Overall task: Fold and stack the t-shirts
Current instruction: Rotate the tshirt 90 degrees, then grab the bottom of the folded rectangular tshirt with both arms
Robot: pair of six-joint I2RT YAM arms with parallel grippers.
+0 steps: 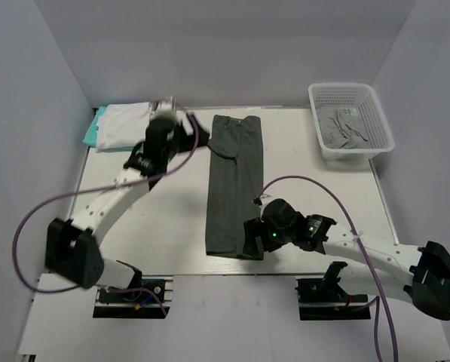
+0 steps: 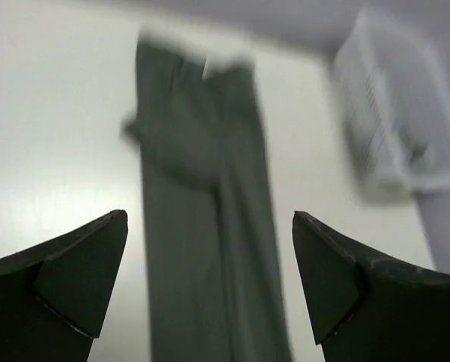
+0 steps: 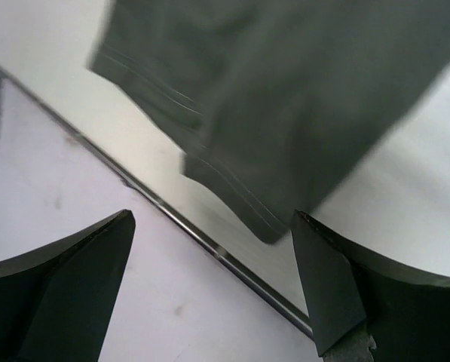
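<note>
A dark charcoal-grey t-shirt (image 1: pixel 235 181) lies as a long narrow strip down the middle of the table, its sides folded in. The left wrist view shows it (image 2: pixel 202 219) lengthwise, blurred. My left gripper (image 1: pixel 185 130) hovers open above the table beside the strip's far left end, holding nothing. My right gripper (image 1: pixel 253 232) stands open at the strip's near right corner, and that hem corner (image 3: pixel 240 204) shows just beyond its fingertips. A folded white t-shirt (image 1: pixel 127 124) lies on a teal one (image 1: pixel 93 132) at the far left. A lighter grey t-shirt (image 1: pixel 345 128) sits crumpled in the basket.
The white lattice basket (image 1: pixel 375 113) stands at the far right corner. The table's near edge (image 3: pixel 209 249) runs right under my right gripper. Purple cables loop off both arms.
</note>
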